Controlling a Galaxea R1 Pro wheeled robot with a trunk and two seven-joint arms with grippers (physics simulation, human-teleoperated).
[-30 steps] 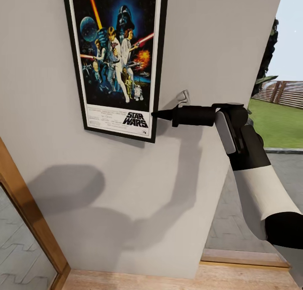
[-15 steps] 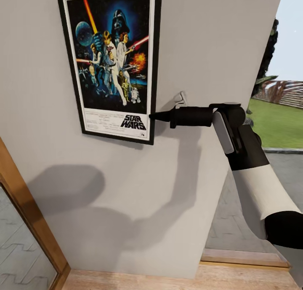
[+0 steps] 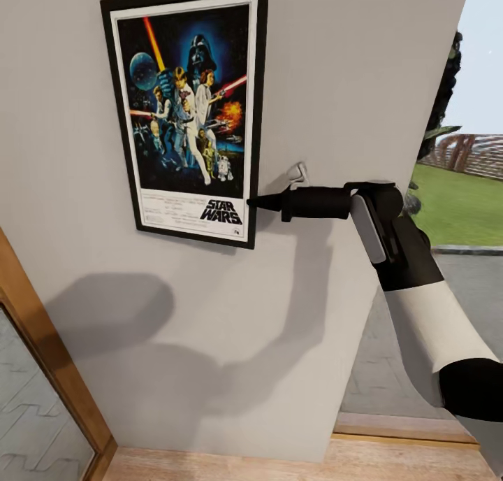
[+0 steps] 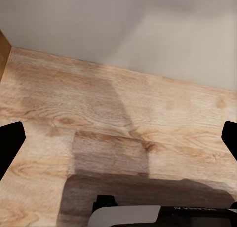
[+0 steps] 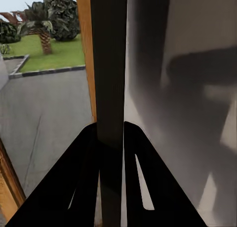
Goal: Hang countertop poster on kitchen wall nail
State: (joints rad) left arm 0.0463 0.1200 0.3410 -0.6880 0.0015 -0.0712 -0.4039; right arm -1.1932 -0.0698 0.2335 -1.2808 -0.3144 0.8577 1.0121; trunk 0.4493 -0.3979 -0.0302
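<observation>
Right wrist view: poster (image 5: 109, 64) edge-on, clamped between right gripper (image 5: 111, 138) jaws.

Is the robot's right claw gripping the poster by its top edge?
No, the right gripper pinches the poster at its right side edge near the lower corner, seen from the head view.

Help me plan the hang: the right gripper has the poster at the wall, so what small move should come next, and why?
Probably ease the poster down against the wall until it settles, then release. The right gripper pinches the frame's lower right edge; in the right wrist view its fingers clamp the thin dark slab. No nail is visible, so I cannot tell whether it has caught.
</observation>
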